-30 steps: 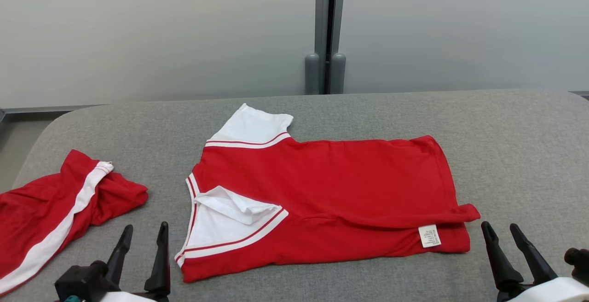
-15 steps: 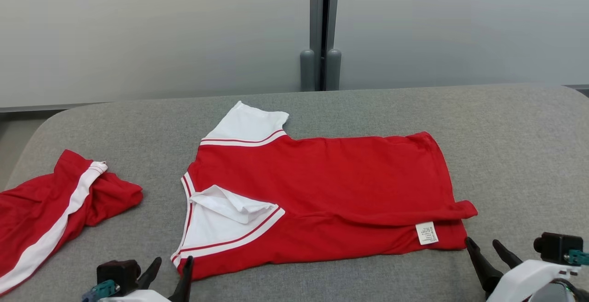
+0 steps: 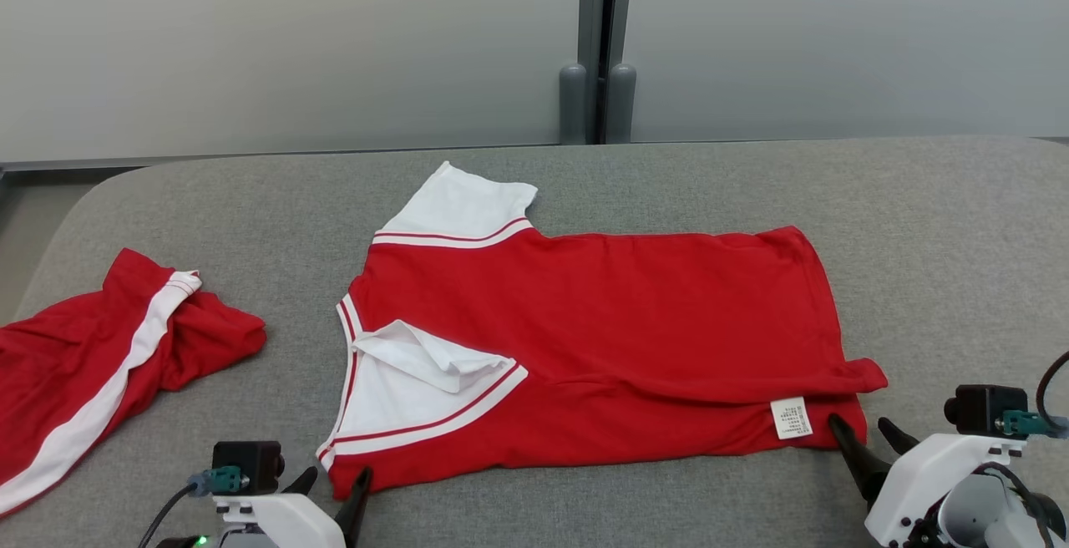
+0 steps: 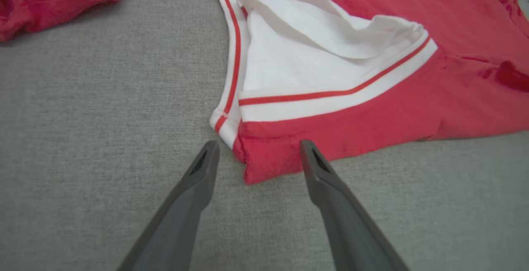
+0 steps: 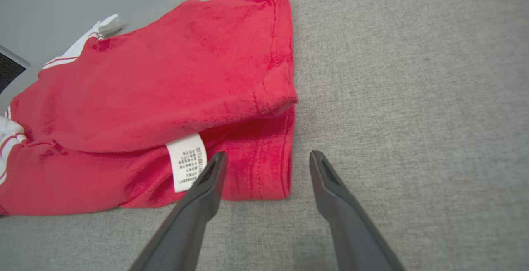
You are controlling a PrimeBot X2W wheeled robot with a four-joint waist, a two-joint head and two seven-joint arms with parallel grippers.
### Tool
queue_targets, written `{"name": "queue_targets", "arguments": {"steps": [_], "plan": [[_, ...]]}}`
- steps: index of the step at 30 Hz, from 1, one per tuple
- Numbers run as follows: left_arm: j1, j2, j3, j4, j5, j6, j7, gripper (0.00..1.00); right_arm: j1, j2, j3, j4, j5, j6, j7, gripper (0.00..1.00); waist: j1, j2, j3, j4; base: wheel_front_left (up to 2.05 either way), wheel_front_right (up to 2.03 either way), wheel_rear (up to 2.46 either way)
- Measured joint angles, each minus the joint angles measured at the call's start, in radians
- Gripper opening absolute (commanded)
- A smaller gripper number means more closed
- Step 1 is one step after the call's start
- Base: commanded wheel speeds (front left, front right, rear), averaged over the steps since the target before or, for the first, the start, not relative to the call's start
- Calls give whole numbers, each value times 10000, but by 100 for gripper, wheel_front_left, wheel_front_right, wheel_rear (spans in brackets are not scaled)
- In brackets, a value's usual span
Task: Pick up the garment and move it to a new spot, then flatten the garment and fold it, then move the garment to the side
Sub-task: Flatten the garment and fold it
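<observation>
Your red T-shirt [image 3: 601,314] lies folded lengthwise mid-bench [image 3: 960,239], white sleeves to the left, hem and care label [image 3: 790,417] to the right. Your left pincer [image 3: 336,481] is wide open and empty, fingers straddling the shirt's near sleeve-side corner; your right pincer [image 3: 860,429] is likewise spread and empty, one finger over the hem beside the label, the other over bare bench. A second red garment [image 3: 100,364], white-striped, sits crumpled at the bench's left edge, well apart.
</observation>
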Motion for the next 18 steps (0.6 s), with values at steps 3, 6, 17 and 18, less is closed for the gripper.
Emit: {"name": "queue_targets", "arguments": {"steps": [3, 6, 17, 18], "plan": [[-451, -69, -79, 468, -40, -77, 391, 100, -136, -21, 125, 196, 33, 0, 207, 100, 0, 0, 119, 51, 0, 0, 0], [-835, -192, -173, 989, -161, -251, 704, 100, -300, -12, 253, 244, 127, 0, 334, 100, 1, 0, 249, 74, 0, 0, 0], [-1387, -483, -280, 1900, -349, -769, 759, 0, -450, -148, 608, 314, 529, 0, 130, 0, 0, 0, 205, 78, 0, 0, 0], [-1381, -462, -282, 1881, -349, -773, 757, 0, -449, -180, 623, 276, 593, 0, 130, 0, 0, 0, 169, 84, 0, 0, 0]]}}
